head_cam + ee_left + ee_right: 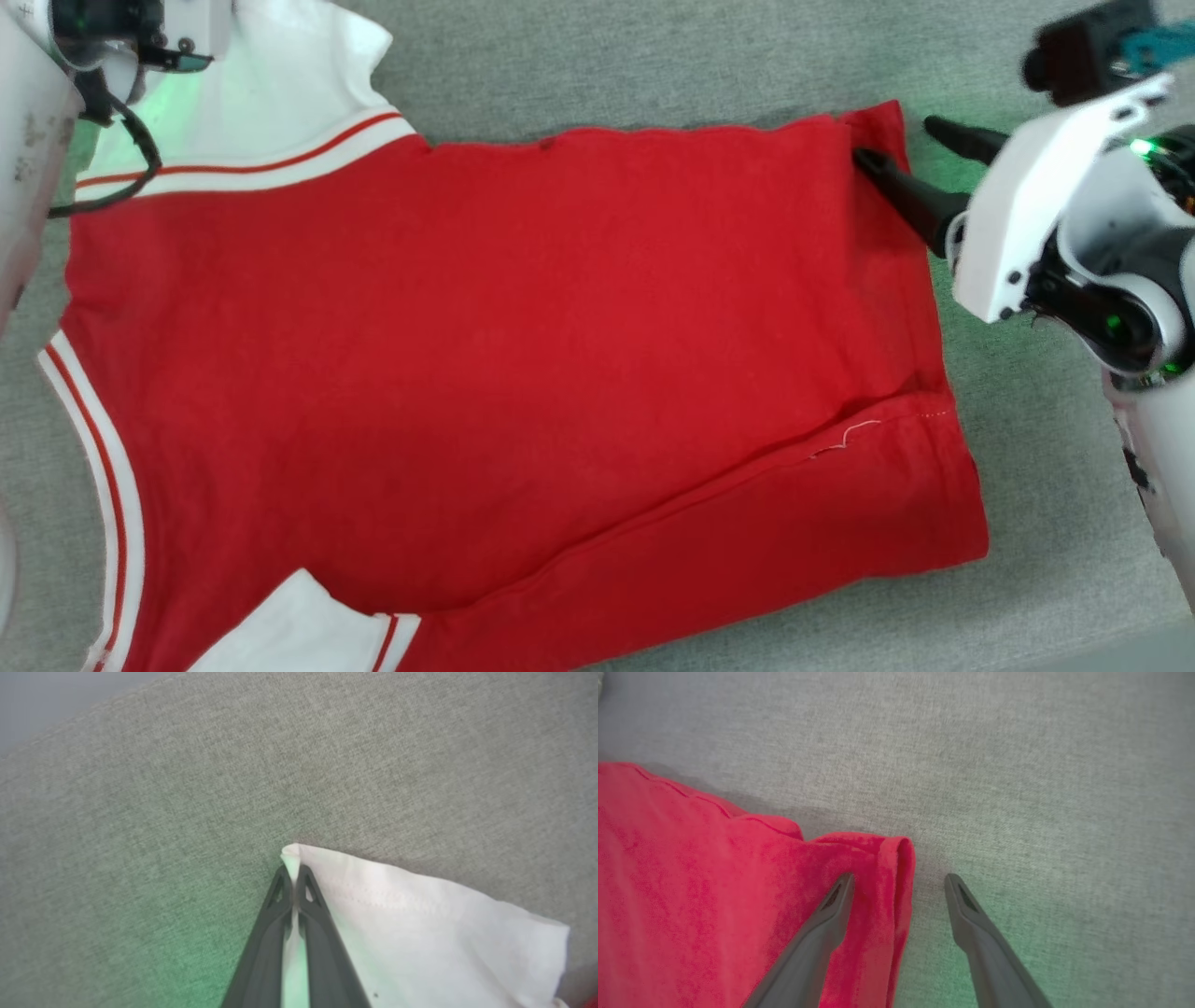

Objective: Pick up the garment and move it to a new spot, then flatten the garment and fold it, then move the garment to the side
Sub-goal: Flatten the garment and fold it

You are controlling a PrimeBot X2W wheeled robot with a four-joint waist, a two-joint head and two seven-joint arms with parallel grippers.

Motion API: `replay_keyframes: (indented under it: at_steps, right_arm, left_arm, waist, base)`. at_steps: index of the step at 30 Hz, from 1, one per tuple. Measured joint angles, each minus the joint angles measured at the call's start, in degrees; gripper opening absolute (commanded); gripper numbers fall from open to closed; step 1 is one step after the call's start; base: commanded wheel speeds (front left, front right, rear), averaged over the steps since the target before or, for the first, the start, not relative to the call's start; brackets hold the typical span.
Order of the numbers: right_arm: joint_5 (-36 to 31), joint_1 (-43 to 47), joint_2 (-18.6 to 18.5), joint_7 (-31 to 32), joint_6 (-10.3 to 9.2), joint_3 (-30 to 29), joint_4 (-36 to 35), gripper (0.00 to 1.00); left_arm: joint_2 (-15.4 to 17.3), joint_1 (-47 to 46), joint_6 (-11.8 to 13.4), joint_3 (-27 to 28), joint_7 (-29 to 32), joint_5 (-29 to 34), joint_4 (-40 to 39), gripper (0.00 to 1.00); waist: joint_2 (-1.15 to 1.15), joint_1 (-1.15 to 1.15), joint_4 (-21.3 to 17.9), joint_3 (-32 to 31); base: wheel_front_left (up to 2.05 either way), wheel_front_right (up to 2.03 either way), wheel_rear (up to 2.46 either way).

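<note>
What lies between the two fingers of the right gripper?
In the right wrist view, the right gripper stands open: the garment's rolled red edge and a strip of bare grey surface lie between its fingers.

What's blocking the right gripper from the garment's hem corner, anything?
Nothing visible. The open right gripper straddles the garment's red hem corner: one finger over the cloth, the other over bare grey surface. The left gripper is shut on a white sleeve corner.

A grey woven fabric surface (653,56) lies flat, tinted green in patches, with a seamed edge.
</note>
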Motion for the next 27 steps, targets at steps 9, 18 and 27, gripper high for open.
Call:
replay_keyframes:
  at_steps: [9, 18, 27]
  right_arm:
    - [2.1, -7.3, -0.2, 7.2, 0.0, 4.7, 8.6, 0.25]
    - [4.0, -9.6, -1.7, 8.5, 0.01, 6.7, 11.9, 0.0]
    - [5.5, -8.5, -5.1, 2.6, 0.0, 8.2, 11.9, 0.0]
  left_arm:
    - [-1.1, -0.2, -0.7, -0.1, -1.2, -0.4, 1.5, 0.0]
    - [-2.5, 0.0, -0.9, 0.0, -3.3, -0.9, 2.7, 0.0]
    - [-3.2, 1.4, -1.9, 0.4, -5.9, -2.0, 2.3, 0.0]
  waist:
    - [0.0, 0.0, 0.5, 0.0]
    - [0.0, 0.0, 1.4, -0.7]
    - [0.0, 0.0, 3.6, -3.8]
  base:
    - [0.0, 0.0, 0.0]
    - [0.0, 0.0, 0.0]
    - [0.0, 0.0, 0.0]
